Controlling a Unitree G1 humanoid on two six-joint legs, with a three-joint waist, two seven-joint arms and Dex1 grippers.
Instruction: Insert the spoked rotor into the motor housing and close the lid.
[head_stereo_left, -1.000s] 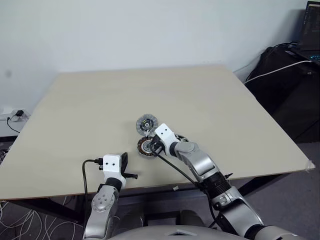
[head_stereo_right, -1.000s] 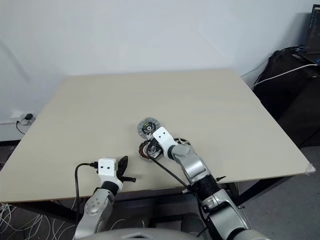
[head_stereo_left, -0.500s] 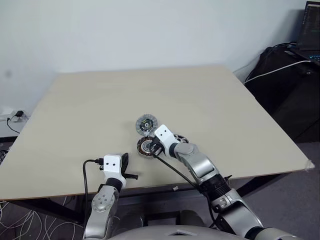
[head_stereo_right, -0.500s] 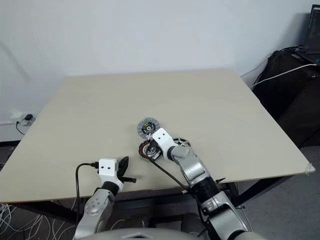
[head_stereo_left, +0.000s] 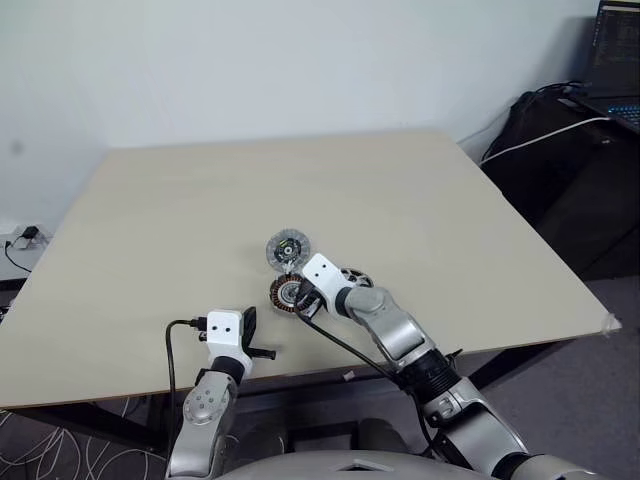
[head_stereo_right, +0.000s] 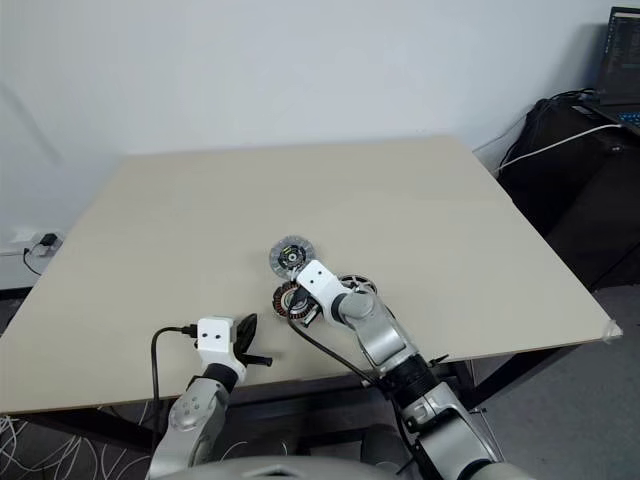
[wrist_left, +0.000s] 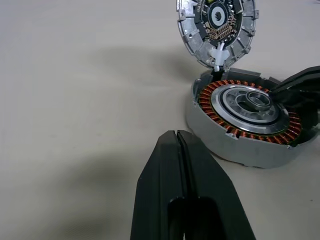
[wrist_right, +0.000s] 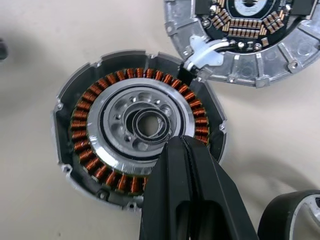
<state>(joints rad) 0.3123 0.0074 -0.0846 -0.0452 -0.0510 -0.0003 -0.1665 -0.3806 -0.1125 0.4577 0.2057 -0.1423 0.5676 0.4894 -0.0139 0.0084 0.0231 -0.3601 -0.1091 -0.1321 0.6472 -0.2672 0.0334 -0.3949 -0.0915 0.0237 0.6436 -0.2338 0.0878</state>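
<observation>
Broadly, a pale beige table (head_stereo_left: 420, 200) is seen against a plain white wall (head_stereo_left: 300, 60), with dark bags or equipment (head_stereo_left: 570, 170) and a white cable off the table's right side, and a laptop screen (head_stereo_left: 615, 60) at the upper right corner. Loose cables (head_stereo_left: 30, 450) are seen on the floor at the lower left.

Near the front middle of the table three parts are grouped. The motor housing (wrist_right: 135, 130) lies flat, its ring of copper windings open upward around a silver centre. The lid (wrist_left: 217, 25) lies just behind it, dark circuit face up, and is joined to the housing by a short white connector at the touching edges. The spoked rotor (head_stereo_left: 353, 277) is partly hidden behind the right wrist, just to the right of the housing; only a black rim arc is seen in the right wrist view.

The right gripper (wrist_right: 184, 150) is held over the near rim of the housing, fingers pressed together with nothing between them. The left gripper (wrist_left: 176, 145) is kept near the front edge, apart from the parts, likewise closed and empty, pointing toward the housing.
</observation>
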